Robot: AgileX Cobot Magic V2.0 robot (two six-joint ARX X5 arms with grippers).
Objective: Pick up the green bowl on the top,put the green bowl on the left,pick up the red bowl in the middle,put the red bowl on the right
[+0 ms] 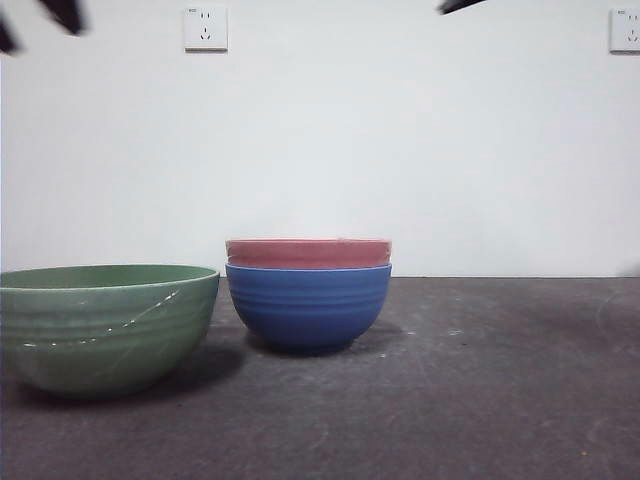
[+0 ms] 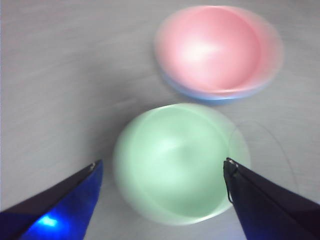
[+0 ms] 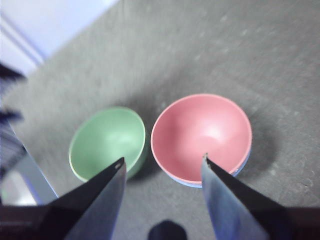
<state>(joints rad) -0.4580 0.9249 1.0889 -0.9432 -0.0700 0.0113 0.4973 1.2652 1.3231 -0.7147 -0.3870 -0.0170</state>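
Observation:
The green bowl point(image 1: 105, 325) stands alone on the table at the left. The red bowl point(image 1: 308, 252) sits nested in a blue bowl point(image 1: 308, 305) in the middle. My left gripper point(image 2: 160, 167) is open and empty, high above the green bowl point(image 2: 175, 162), with the red bowl point(image 2: 215, 47) beyond it. My right gripper point(image 3: 162, 162) is open and empty, high above the red bowl point(image 3: 200, 135), with the green bowl point(image 3: 107, 140) beside it. In the front view both arms show only as black tips at the top corners.
The dark table point(image 1: 500, 400) stretches out to the right of the bowls. A white wall with two sockets point(image 1: 205, 28) stands behind. The blue bowl's rim point(image 2: 200, 92) shows under the red one.

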